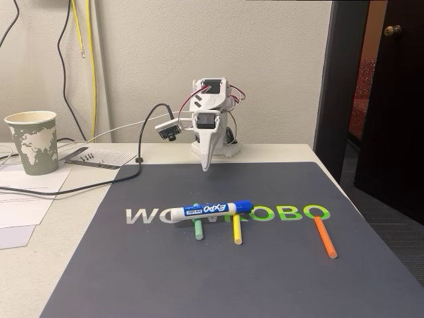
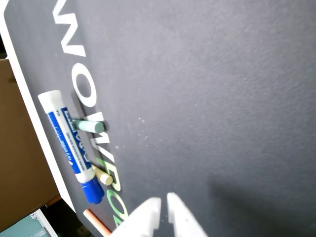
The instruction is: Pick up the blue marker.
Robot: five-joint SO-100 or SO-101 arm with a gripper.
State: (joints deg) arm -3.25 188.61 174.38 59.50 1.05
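Blue marker [image 1: 213, 209] lies crosswise; cap right.

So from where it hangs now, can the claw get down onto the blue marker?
Probably yes. The claw hangs above bare mat behind the blue marker, with nothing between them. The marker lies across the green stick and yellow stick, which may crowd a grasp.
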